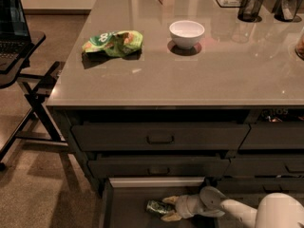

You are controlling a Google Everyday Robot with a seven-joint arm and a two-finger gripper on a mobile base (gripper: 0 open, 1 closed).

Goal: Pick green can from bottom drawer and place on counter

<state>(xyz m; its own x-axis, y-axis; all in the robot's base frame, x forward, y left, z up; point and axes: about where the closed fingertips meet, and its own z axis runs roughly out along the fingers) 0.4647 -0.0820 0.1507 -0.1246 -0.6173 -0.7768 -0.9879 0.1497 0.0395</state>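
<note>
**Q:** Where does the small green-and-white printed metal can point(156, 207) lie?

**A:** On its side on the dark floor of the wide, shallow dark grey bottom drawer point(124, 209), which stands pulled out below the near edge of the glossy grey-beige slab desk point(190, 80). The can sits near the drawer's middle, with its long axis running left to right.

**Q:** And the pale two-finger gripper point(167, 209)?

**A:** It reaches into the drawer from the right, on a white arm point(278, 213) at the lower right. The jaws stand apart, one on each side of the can's right end.

**Q:** What rests on the desk?

**A:** A crumpled green chip bag point(113, 42) lies toward the left edge. A round white bowl point(186, 33) sits right of it, well apart. A black mesh cup point(250, 5) stands near the far right corner.
</note>
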